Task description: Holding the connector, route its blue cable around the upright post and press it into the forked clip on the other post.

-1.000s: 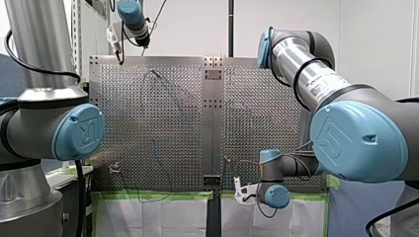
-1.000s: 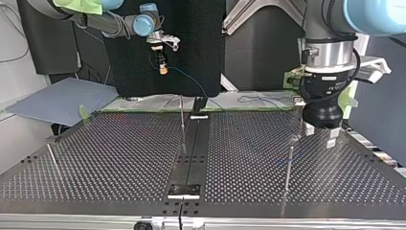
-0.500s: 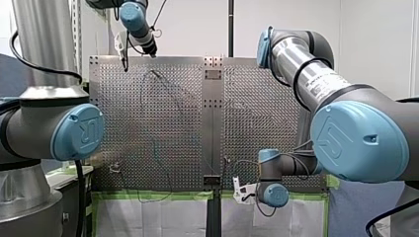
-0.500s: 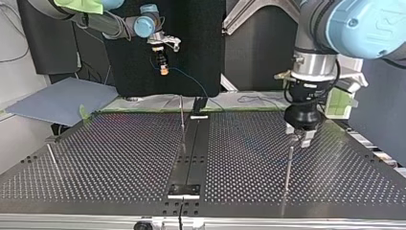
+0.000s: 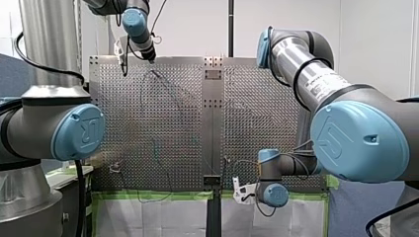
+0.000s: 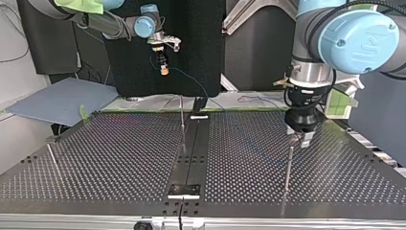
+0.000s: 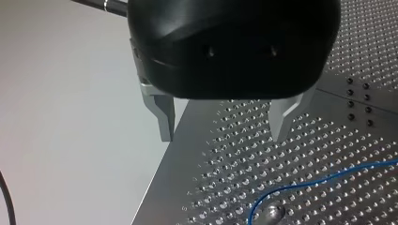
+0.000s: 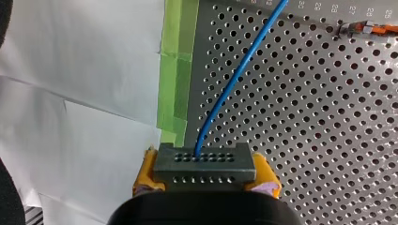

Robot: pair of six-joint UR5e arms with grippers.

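The connector [image 8: 205, 164], a small dark grey block with rows of tiny holes, is sitting pinched between the yellow pads [image 8: 143, 177] of my right tool [image 8: 206, 174]. A thin blue cable [image 8: 234, 79] is coming out of its middle. Far along, the cable is bending just beside a thin shiny post [image 6: 288, 167].

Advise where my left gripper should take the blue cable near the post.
Take the straight run of the blue cable, just clear of its bend at the post. Come down from above with my left gripper, now open, fingers straddling the run crosswise: the cable is thin, so squeezing across it should hold best.
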